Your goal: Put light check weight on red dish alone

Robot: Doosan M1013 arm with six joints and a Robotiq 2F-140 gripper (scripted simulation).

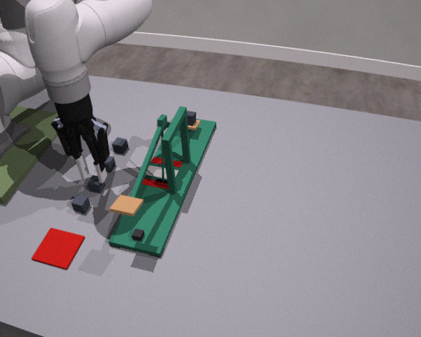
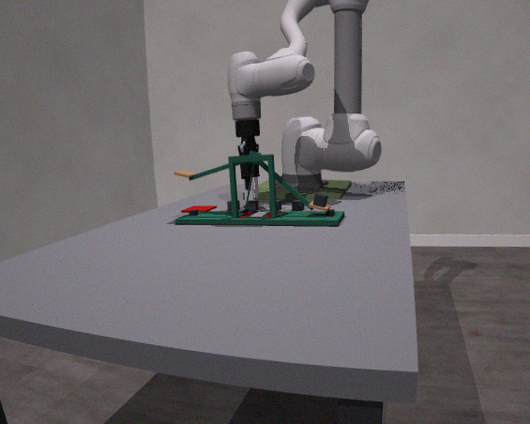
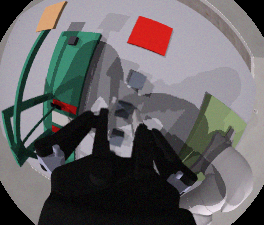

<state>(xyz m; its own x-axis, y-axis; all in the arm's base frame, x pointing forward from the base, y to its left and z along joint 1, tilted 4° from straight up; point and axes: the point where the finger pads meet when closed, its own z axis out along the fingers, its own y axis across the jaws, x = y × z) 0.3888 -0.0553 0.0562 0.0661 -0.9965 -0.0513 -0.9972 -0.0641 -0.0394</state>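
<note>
Early in the task, judging by the layout. No light weight picked out yet, as far as can be told. Lying flat and right side up at 7 o'clock from the rocker balance (image 1: 161, 220): the red dish (image 1: 58, 247), carrying nothing, with no weight touching it. Loaded with one dark weight (image 1: 191, 117): the far pan at 12 o'clock, tipped down. Raised and bare: the near pan (image 1: 126, 205) at 6 o'clock. Too hidden behind the frame to read: the pointer.

Spread over the table (image 1: 302, 224) at 9 o'clock from the balance: four more weights, namely one (image 1: 120, 145) farthest back, one (image 1: 109, 163) next, the target weight (image 1: 96, 186), and one (image 1: 80, 203) nearest the dish. Left to do, probably: comparing on the pans, then carrying the fake over.

Reaching steeply down from the base at 10 o'clock, wrist near vertical, with the end effector (image 1: 92, 180) low over the table. Partly open, fingertips astride the target weight, clamped on nothing.
</note>
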